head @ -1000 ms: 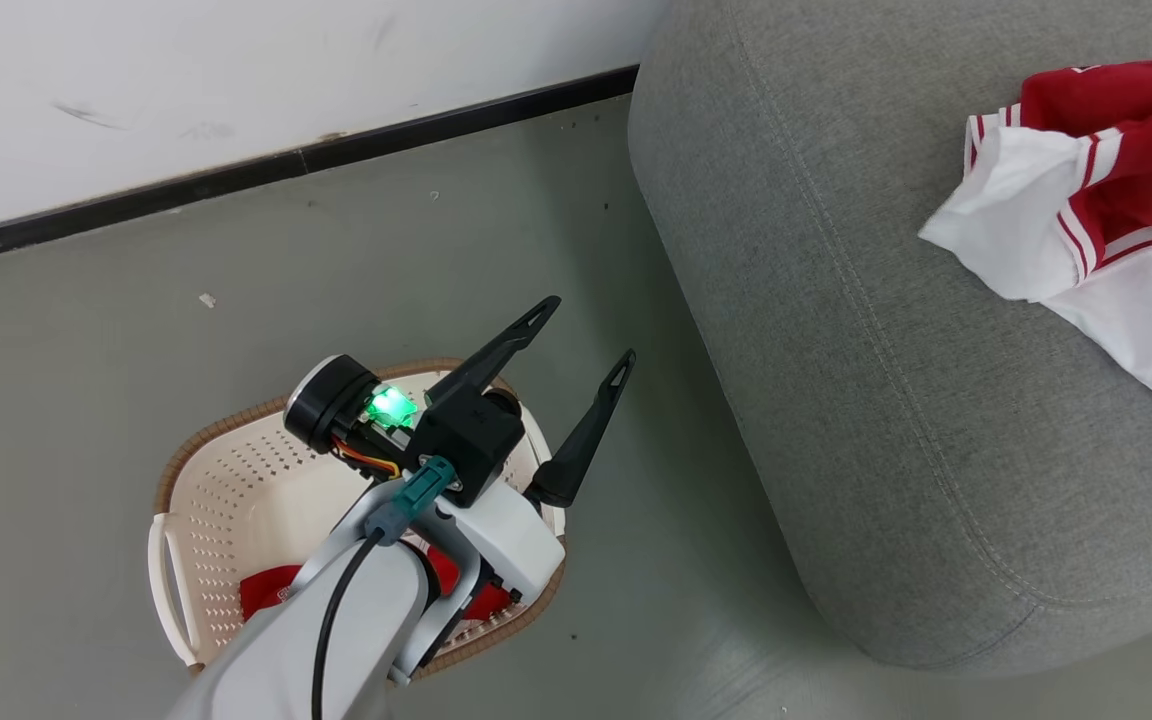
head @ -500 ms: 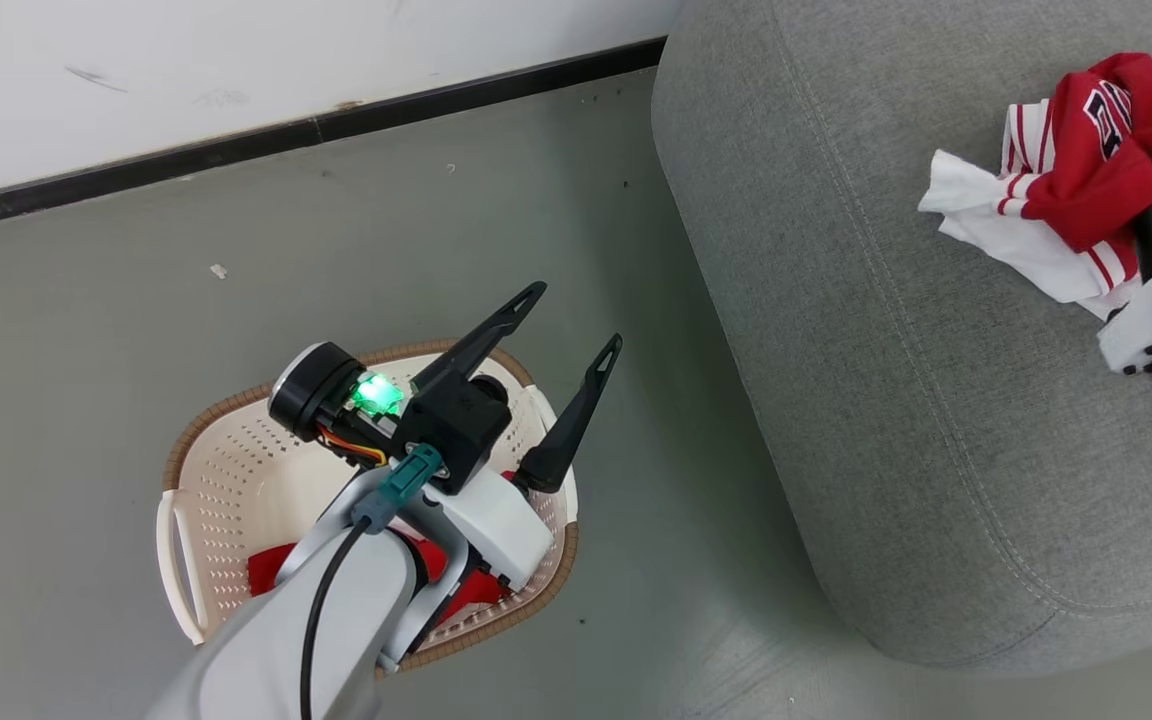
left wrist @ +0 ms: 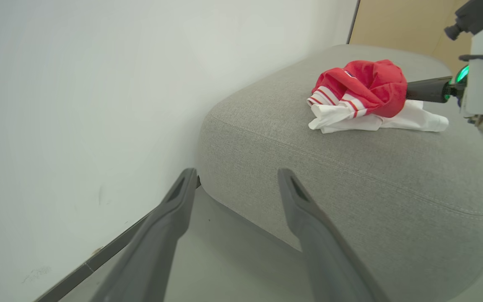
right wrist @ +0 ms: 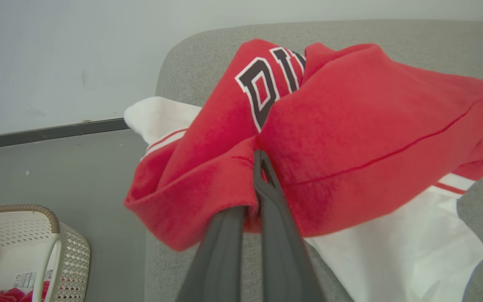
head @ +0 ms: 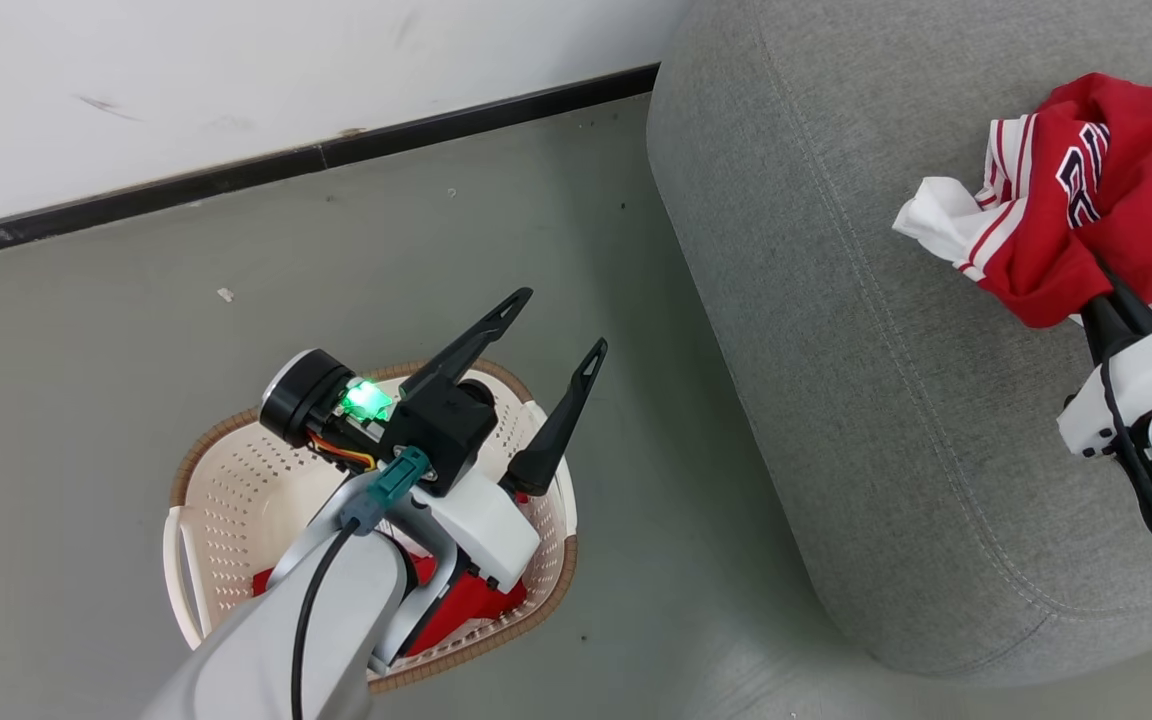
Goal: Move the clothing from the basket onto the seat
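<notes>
Right jaws have swung in, pinching a red garment (right wrist: 350,138), seat (head: 836,400) beneath them. Placing step, seemingly; next, let go. Left jaws spread, basket (head: 226,500) below.

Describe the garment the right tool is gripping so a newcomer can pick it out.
Start at the big grey sofa. On its top lies a red garment bunched over a white piece, pinched in the shut right tool. Its red colour and dark, white-outlined letters set it apart from the white piece beneath.
</notes>
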